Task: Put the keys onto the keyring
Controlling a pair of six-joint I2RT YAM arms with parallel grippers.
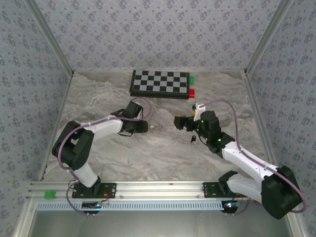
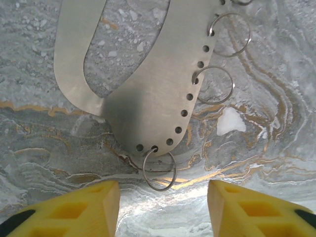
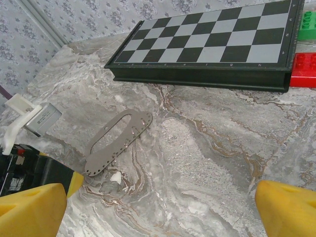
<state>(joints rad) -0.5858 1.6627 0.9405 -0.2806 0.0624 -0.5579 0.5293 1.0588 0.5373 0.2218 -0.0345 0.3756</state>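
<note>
The keyring lay flat on the bench, on the arms' side of the chessboard. It looked a thin, stiff, slippery plate, best pinched at an edge. The tiny key lay farther from the chessboard. The left gripper was half open and closing, and the right gripper was spread wide, both holding nothing. The left wrist view showed wire rings threaded through the plate's holes, and the top view showed the key.

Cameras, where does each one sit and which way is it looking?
Top external: above and behind the arms, looking down on the table; the left arm and right arm show.
Left wrist: on the left arm, looking straight down at the keyring; its yellow fingers show.
Right wrist: on the right arm, looking low across the table toward the chessboard; its yellow fingers show.
Both wrist views share the keyring.
</note>
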